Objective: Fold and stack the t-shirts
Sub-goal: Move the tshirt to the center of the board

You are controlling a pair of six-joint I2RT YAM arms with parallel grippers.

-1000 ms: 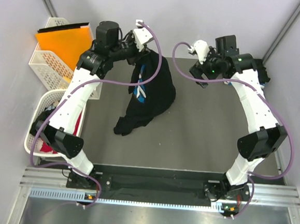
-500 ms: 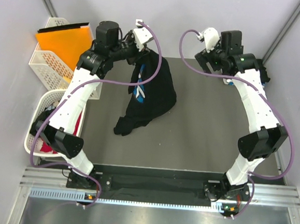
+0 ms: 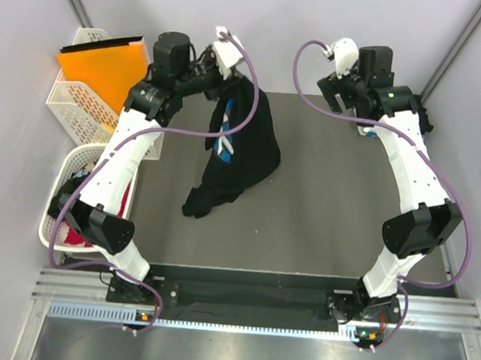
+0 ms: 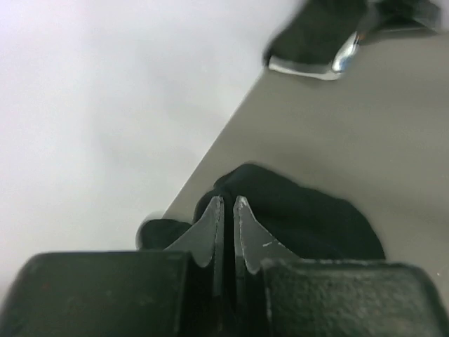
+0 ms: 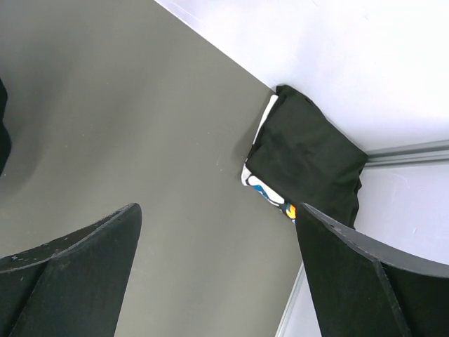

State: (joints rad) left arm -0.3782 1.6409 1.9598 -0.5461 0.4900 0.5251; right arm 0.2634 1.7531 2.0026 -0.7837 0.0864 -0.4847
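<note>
A: Our left end effector (image 4: 228,205) pinches the black t-shirt (image 3: 247,151), which dangles far left over the desk (image 3: 330,204).
B: Our right end effector (image 5: 217,210) gapes empty; we should catch the other shoulder level.

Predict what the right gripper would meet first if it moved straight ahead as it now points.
The open right gripper would probably meet bare grey table first, beside the folded black t-shirt; depth is unclear.

Blurred dark shape with shiny rim (image 4: 330,42), left wrist view: unidentifiable. Hanging black t-shirt (image 4: 302,217): bottom hidden behind left gripper (image 4: 229,201). Folded black t-shirt pile (image 5: 309,151): patterned layer mostly covered; top view, nearly all behind right arm (image 3: 408,172). Round white lattice basket (image 3: 66,170): contents half under left arm (image 3: 116,166).
</note>
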